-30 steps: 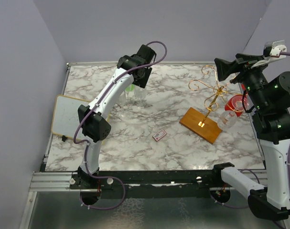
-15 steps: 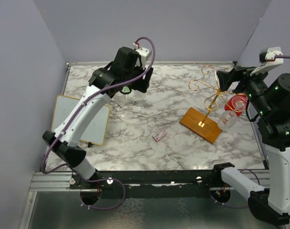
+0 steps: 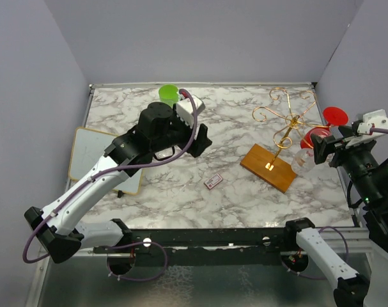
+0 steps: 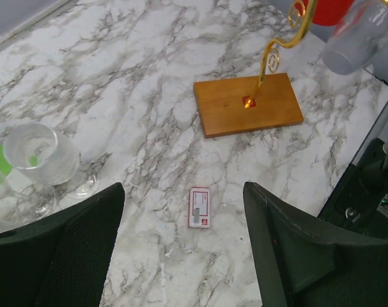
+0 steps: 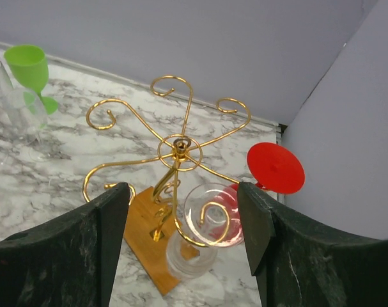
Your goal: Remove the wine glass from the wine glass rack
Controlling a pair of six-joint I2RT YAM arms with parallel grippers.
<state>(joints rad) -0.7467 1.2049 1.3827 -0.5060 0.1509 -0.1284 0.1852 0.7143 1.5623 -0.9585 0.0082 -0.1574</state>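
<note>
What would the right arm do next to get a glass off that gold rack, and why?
Probably ease the right gripper forward and a little down until its open fingers straddle the clear glass. That glass hangs upside down on the nearest curl of the rack, framed between the fingers in the wrist view, and nothing is gripped yet. The red glass hangs close beside it, so go gently.

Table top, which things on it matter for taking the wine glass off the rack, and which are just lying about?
For the job: wine glass rack; clear wine glass hanging on it; red wine glass hanging beside that.
Lying about: green glass; clear glasses near it; small red-and-white packet; white board at the table's left edge.
</note>
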